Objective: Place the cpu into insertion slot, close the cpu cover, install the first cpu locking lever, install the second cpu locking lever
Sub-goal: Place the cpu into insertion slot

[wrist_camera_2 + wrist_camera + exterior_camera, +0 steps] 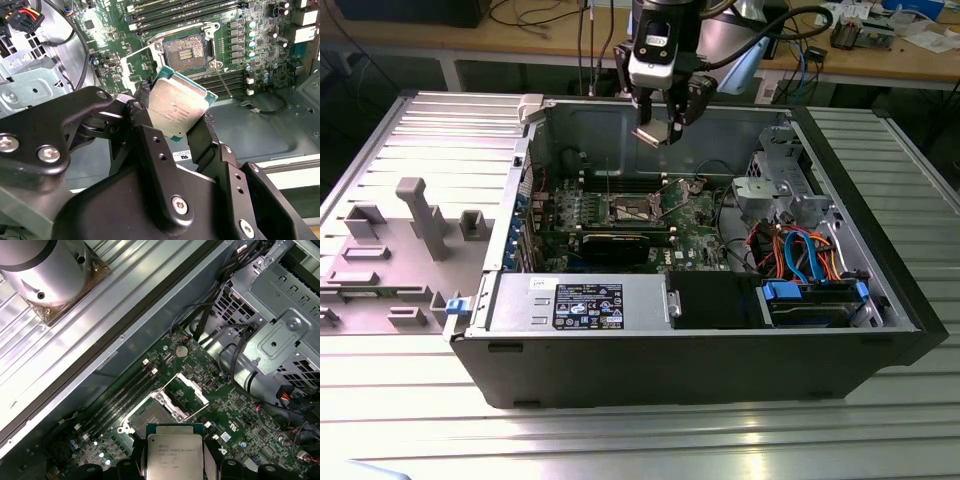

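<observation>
While the chip hangs over the open case: you have the chip (179, 107) pinched by two opposite edges in the gripper (175, 109), its metal top turned up toward the wrist, and nothing is seated yet.
Grip: the black fingers (141, 100) are clamped on the chip; the hold looks firm, though the chip sits at a slant between them.
Socket: the socket (184, 51) lies bare below the gripper, well apart from the chip, with its dark centre exposed. In the first wrist view the socket (150, 416) sits just past the chip's (175, 455) far edge.
Cover: the cover (194, 390) stands swung up beside the socket, so the way down is free.
Lever: a thin lever (221, 80) angles up from the board beside the socket, below the gripper.
Doing it well: level the chip and square its edges with the socket's rim before you go low, since they look turned against each other. Bring the chip straight down, never sliding it across the contacts. Let go only once it rests flat inside the rim. Keep the fingers clear of the raised cover and the lever.
Arm pose: in the exterior view the gripper (663, 125) points down into the case (720, 345) from high up, about level with the far wall's top edge, the wrist upright above it.
</observation>
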Robot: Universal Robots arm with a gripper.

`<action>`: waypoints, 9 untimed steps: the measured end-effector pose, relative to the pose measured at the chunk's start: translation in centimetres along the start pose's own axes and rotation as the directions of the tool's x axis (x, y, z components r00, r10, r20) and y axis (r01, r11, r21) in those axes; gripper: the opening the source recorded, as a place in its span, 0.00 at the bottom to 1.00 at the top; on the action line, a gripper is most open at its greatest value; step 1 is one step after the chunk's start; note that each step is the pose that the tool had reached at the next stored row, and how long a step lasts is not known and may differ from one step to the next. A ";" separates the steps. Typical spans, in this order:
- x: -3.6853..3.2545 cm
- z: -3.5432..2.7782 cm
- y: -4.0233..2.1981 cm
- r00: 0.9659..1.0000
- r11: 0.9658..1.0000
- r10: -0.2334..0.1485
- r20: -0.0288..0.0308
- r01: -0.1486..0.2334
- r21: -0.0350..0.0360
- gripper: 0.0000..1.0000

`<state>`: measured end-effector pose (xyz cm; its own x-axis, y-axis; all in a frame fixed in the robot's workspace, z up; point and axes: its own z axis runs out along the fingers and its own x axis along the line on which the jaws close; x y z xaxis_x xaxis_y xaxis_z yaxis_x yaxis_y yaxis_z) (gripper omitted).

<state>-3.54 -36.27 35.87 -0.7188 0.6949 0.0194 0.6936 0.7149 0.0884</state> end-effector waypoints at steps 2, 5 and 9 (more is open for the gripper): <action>0.00 0.06 -0.01 1.000 1.000 0.022 0.002 -0.022 0.000 0.55; 0.00 0.15 -0.02 0.998 0.998 0.062 0.006 -0.062 -0.001 0.55; -0.01 0.27 -0.03 0.992 0.992 0.126 0.011 -0.126 -0.003 0.55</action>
<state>-3.55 -36.28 35.59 -0.6248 0.7806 0.0194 0.7787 0.6211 0.0883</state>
